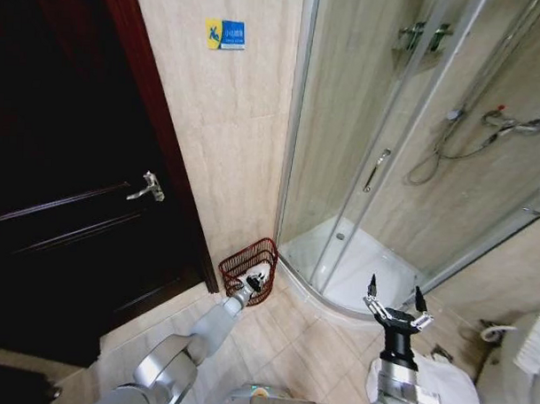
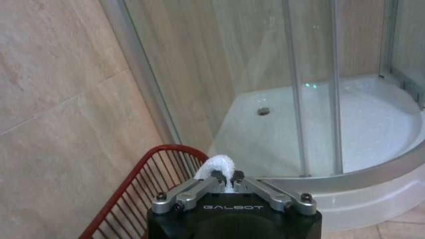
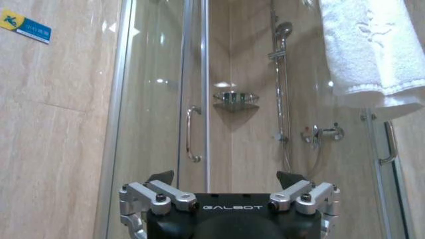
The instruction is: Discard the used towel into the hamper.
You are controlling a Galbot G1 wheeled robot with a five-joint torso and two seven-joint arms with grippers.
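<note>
Release step: my left end effector [image 2: 226, 178], clamped on the white towel [image 2: 218, 165], hangs over the wire hamper [image 1: 250, 265]; next I open it; right end effector [image 1: 394, 306] idles wide.

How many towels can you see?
2. One small white towel is pinched in the left gripper over the hamper rim. One big white towel hangs beside the shower. Others could be hidden.

The towel [image 2: 219, 167] is mostly hidden behind the left end effector [image 2: 228, 180]. The hamper [image 2: 143, 191] is cut off by the picture's lower edge.
</note>
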